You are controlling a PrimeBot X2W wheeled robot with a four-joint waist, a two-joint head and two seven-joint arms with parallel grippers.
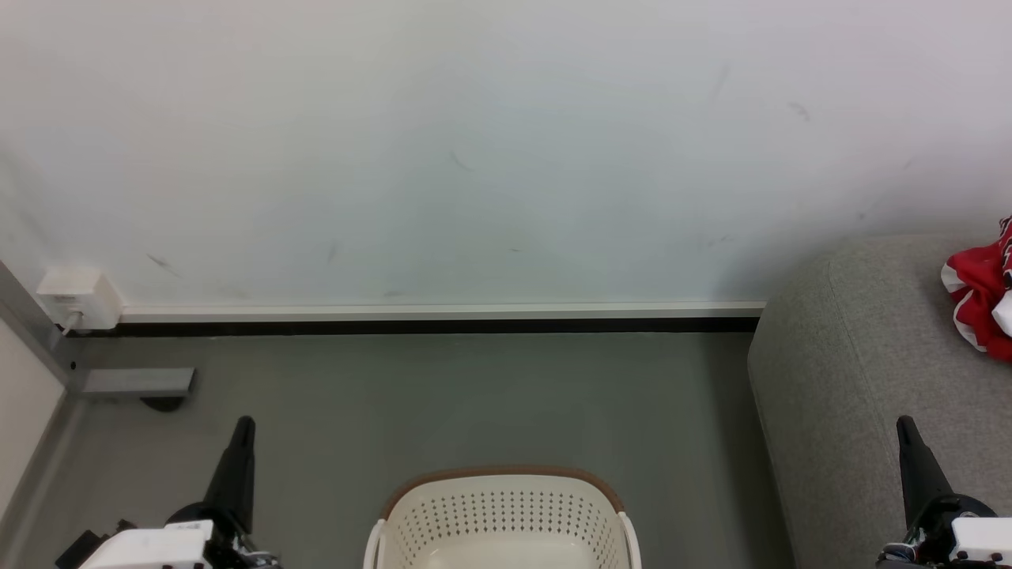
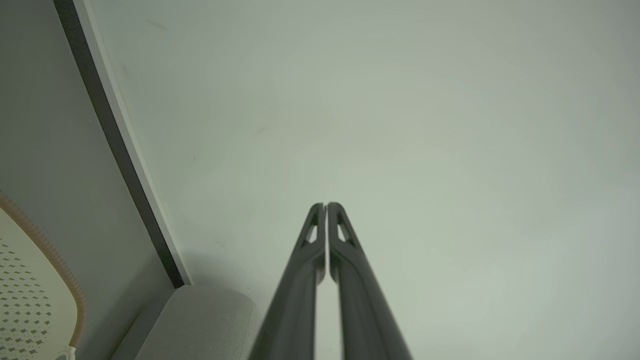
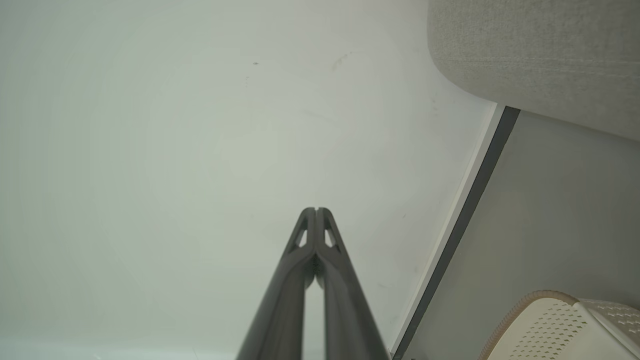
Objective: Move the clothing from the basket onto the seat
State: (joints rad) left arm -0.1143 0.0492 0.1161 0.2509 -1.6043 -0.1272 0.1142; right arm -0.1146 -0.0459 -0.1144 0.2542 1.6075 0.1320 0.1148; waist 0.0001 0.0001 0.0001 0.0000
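The red clothing (image 1: pixel 983 299) with white trim lies crumpled on the grey seat (image 1: pixel 854 371) at the right edge of the head view. The cream basket (image 1: pixel 504 518) with a brown rim stands on the floor at bottom centre; what shows of its inside is bare. My left gripper (image 1: pixel 243 423) rises at the lower left, shut and holding nothing, its fingers (image 2: pixel 320 235) pressed together. My right gripper (image 1: pixel 903 423) rises at the lower right in front of the seat, likewise shut and empty, its fingers (image 3: pixel 316 235) touching.
A white wall (image 1: pixel 474 158) with a dark baseboard (image 1: pixel 411 325) runs across behind the grey floor. A white socket box (image 1: pixel 77 299) and a grey metal bracket (image 1: pixel 134 383) sit at the far left corner. The basket (image 3: pixel 560 325) and the seat (image 3: pixel 540 45) also show in the right wrist view.
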